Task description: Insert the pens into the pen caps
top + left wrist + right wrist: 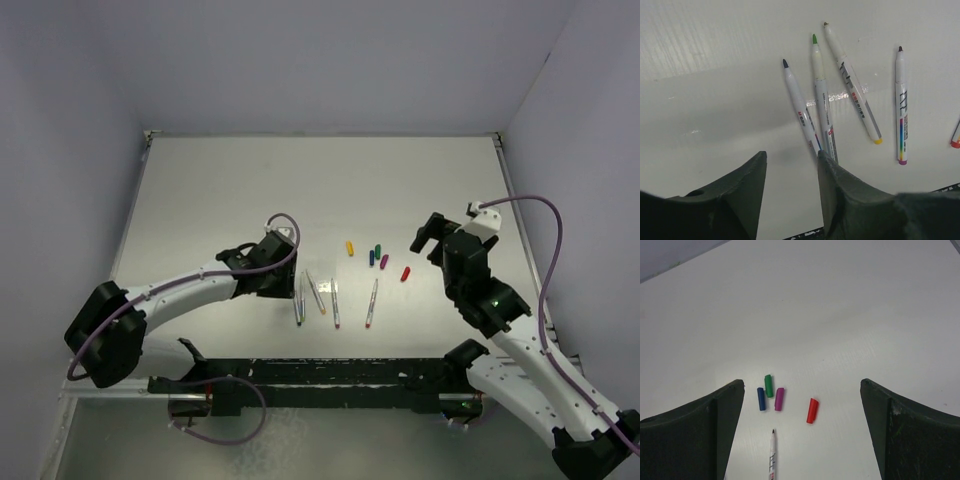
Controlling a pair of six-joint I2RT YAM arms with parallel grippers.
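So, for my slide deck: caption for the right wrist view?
Open right gripper framing the blue cap, green cap, purple cap, red cap and one pen.

Your left hand (792,156) hangs over the white table (715,90), fingers (740,200) apart with nothing between them. One finger hides the near ends of the blue-tipped pen (800,107) and green-tipped pen (822,100). The yellow-ended pen (852,85) and purple-ended pen (901,107) lie alongside.

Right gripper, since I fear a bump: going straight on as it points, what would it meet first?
Probably the table near the purple cap and red cap, which lie between its open fingers; depth is unclear.
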